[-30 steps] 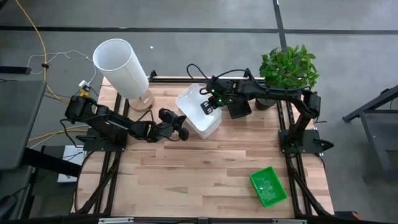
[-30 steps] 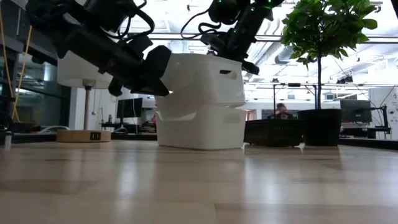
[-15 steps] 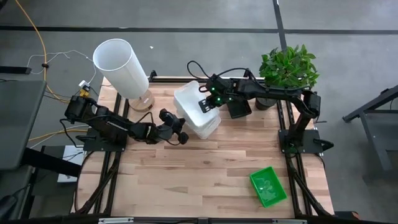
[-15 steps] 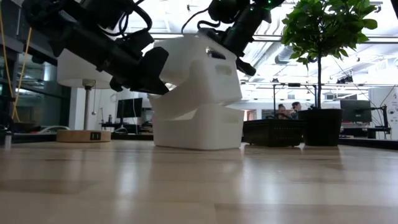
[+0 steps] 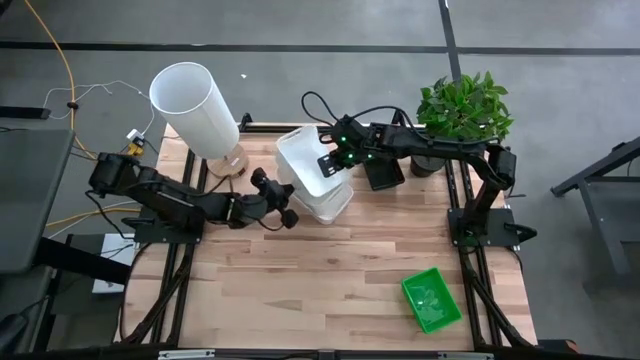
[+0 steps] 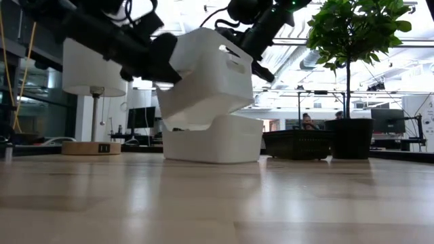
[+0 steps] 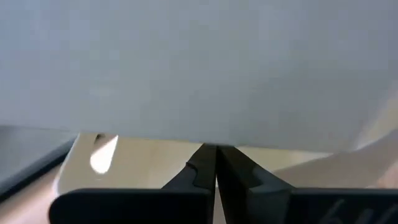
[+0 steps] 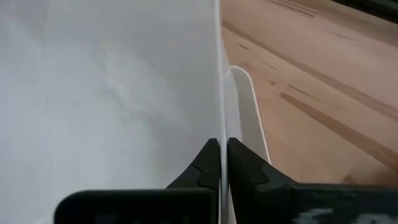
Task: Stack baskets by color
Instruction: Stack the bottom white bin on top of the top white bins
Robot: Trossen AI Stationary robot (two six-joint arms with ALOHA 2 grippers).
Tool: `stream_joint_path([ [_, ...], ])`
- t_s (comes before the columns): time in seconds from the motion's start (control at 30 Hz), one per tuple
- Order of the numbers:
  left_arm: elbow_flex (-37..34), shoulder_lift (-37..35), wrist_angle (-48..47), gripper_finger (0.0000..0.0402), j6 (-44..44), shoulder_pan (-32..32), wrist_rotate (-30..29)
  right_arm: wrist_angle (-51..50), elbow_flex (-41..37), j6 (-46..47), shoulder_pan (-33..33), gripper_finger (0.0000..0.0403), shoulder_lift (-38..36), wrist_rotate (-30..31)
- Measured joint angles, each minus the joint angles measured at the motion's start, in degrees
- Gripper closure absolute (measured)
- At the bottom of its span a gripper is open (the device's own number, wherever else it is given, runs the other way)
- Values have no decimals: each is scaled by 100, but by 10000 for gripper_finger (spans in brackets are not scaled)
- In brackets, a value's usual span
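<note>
An upper white basket (image 5: 305,165) hangs tilted over a lower white basket (image 5: 335,207), which rests flat on the table. In the low view the upper basket (image 6: 203,74) has its left end high, and its low right edge sits just above the lower one (image 6: 213,139). My left gripper (image 5: 293,203) is shut at the upper basket's left end. My right gripper (image 5: 331,163) is shut on its far right wall. A green basket (image 5: 431,300) lies at the near right. A black basket (image 5: 385,175) stands under my right arm. My left gripper meets the lower edge of the upper basket's left wall (image 7: 214,140) with its shut fingertips, coming about level from the table's left. Whether it pinches that edge or only props it, I cannot tell. That end of the basket is lifted clear. My right gripper pinches the upper basket's thin wall (image 8: 221,127) between its two fingers, one inside and one outside. The fingers slant down from the far right. The basket hangs tilted, its right end low over the lower basket's rim (image 8: 249,106).
A tall white cylinder (image 5: 195,105) on a round base stands at the far left. A potted plant (image 5: 463,110) is at the far right. Bare wood stretches across the table's near half, left of the green basket.
My left gripper has risen and rolled. The upper white basket's left end has come up out of the lower basket, so it has gone from nearly level to steeply tilted. My right gripper has stayed in place and turned with the basket. The lower basket has stayed on the table.
</note>
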Motion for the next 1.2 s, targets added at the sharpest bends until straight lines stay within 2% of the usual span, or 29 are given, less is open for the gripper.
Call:
stream_joint_path([
  [0.27, -2, -680, -322, 401, 585, 15, -20, 48, 7, 4, 4, 403, -11, 137],
  [0.4, 1, -725, -593, 401, 342, 15, 52, 262, 10, 5, 1, 403, -21, -11],
  [0.57, -1, -680, -926, 401, -188, 15, 153, -88, 11, -35, 8, 403, -48, 162],
  [0.73, -2, -679, -901, 401, -219, 15, 163, -144, 9, -37, 17, 403, -50, 327],
  [1.0, -2, -677, -901, 401, -263, 15, 195, -216, 9, -275, 17, 402, -52, 246],
  [1.1, -2, -677, -905, 401, -263, 15, 196, -309, 9, -314, 17, 384, -50, 268],
  [1.2, -2, -677, -912, 401, -263, 15, 195, -363, 9, -342, 17, 341, 8, 310],
])
